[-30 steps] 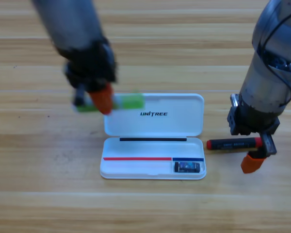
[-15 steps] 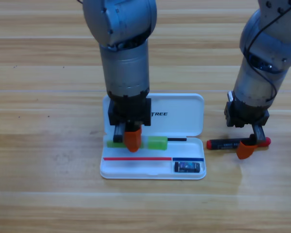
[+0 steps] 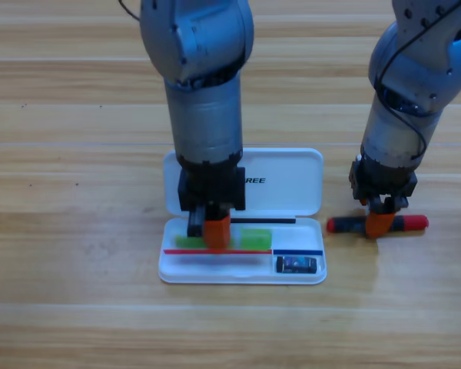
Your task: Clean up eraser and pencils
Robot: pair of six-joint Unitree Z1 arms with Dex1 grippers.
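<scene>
The open white case (image 3: 288, 201) lies mid-table. My left gripper (image 3: 215, 233) points down into the case's front tray and is shut on the light green pencil (image 3: 255, 238), which lies across the tray with both ends sticking out past the gripper. The eraser (image 3: 296, 264) sits in the tray's small right compartment. The black pencil with red ends (image 3: 342, 225) lies on the table just right of the case. My right gripper (image 3: 380, 223) is down over its middle, hiding that part.
The case's lid lies flat behind the tray, printed side up. Both grey arms come down from the top edge, the left one standing over the lid. Bare wooden table surrounds the case.
The left gripper has lowered the green pencil deeper into the tray, toward the front. The right gripper has shifted left and down onto the black pencil.
</scene>
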